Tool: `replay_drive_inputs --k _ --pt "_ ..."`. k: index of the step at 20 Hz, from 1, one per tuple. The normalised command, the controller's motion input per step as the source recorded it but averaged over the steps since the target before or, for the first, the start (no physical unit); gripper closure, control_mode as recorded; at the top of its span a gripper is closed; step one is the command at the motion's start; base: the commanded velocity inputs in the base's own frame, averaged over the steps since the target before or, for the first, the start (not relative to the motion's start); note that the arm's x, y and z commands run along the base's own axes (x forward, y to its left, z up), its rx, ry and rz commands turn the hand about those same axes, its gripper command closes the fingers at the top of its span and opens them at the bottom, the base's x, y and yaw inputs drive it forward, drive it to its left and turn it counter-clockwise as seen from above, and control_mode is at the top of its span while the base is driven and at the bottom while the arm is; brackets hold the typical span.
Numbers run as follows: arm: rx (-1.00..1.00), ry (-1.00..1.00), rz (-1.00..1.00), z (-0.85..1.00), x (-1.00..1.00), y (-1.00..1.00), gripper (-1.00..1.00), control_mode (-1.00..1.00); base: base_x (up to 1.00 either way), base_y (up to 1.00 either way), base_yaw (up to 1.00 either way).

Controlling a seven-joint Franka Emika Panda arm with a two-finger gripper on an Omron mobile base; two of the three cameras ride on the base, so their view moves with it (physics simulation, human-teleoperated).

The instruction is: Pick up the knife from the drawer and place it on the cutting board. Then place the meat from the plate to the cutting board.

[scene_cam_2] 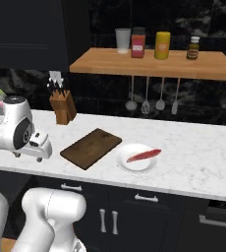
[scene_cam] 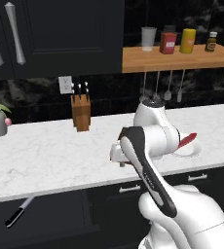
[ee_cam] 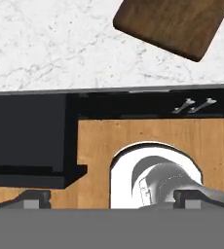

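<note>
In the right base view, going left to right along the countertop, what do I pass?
Light-brown wooden knife block → flat dark brown wooden cutting board → small round white plate bearing the elongated red meat.

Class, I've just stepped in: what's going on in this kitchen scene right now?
A white robot arm is working at a marble counter. Its gripper hangs open and empty at the counter's front edge, left of the cutting board, holding nothing. The knife lies in the open drawer below the counter. The board is bare, and the meat is on the plate beside it. Neither item has been moved yet.
</note>
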Motion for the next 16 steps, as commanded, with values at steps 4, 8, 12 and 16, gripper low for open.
replay_drive_inputs --k 4,8,12,16 --pt "-0.01 0.25 -0.08 -0.71 -0.27 1.0 -1.0 -1.0 0.0 0.0 0.0" --pt "-0.11 0.06 -0.04 -0.27 0.03 1.0 -1.0 -1.0 0.0 0.0 0.0" --pt "0.0 0.06 0.09 -0.26 0.33 1.0 -1.0 -1.0 0.0 0.0 0.0" --pt "0.0 0.06 0.06 -0.37 0.05 1.0 -1.0 -1.0 0.0 0.0 0.0"
